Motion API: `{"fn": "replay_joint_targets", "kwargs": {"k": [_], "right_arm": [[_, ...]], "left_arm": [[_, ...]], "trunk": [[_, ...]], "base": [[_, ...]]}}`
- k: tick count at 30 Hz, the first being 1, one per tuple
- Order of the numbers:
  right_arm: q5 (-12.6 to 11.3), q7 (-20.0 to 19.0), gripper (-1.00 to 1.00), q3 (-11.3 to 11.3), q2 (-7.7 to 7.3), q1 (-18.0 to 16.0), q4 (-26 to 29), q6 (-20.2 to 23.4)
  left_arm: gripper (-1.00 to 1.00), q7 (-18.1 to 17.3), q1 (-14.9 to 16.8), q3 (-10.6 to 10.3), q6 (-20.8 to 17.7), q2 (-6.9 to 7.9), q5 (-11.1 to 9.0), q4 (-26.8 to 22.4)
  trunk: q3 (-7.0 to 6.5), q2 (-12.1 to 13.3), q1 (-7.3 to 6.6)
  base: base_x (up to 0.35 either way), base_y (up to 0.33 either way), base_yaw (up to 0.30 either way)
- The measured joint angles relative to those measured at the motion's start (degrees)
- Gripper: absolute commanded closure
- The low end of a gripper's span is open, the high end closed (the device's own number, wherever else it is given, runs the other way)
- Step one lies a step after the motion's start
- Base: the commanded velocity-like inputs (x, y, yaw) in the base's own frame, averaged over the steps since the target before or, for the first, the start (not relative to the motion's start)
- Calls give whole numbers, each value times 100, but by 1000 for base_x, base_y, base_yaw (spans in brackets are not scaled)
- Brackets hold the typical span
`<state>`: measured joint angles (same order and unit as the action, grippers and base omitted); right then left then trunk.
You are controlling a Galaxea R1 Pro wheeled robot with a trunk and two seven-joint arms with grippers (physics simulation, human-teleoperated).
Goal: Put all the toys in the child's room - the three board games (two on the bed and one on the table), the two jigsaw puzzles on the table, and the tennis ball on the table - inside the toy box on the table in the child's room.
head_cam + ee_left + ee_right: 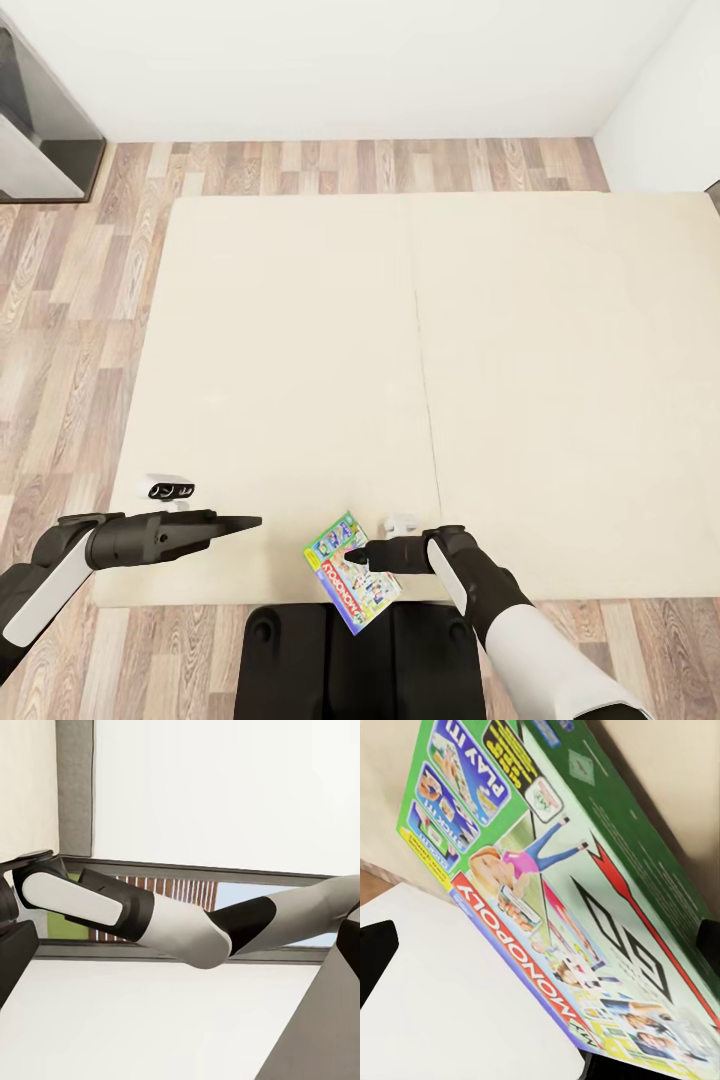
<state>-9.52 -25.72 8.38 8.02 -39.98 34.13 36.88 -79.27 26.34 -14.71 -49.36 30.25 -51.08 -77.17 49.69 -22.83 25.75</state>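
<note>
wood-plank floor (80, 290) framed the cream bed (300, 350) in the head view. the monopoly board game (352, 585) overhung the bed's near edge at lower centre, held by the right end effector (352, 556); a shallow grip could have dropped it. the left end effector (245, 522) appeared wide open, empty.

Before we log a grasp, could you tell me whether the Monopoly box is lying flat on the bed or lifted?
Cannot tell for sure: the Monopoly box overhangs the bed's near edge at the right end effector, and contact is unclear.
</note>
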Motion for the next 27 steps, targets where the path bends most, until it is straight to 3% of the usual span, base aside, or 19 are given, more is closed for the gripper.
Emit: {"fn": "replay_joint_targets", "kwargs": {"k": [27], "right_arm": [[1, 0, -100, 3, 0, 0, -1, -2]], "left_arm": [[-100, 1, -2, 2, -5, 0, 1, -1]], "trunk": [[0, 0, 0]], "base": [[0, 38, 0]]}}
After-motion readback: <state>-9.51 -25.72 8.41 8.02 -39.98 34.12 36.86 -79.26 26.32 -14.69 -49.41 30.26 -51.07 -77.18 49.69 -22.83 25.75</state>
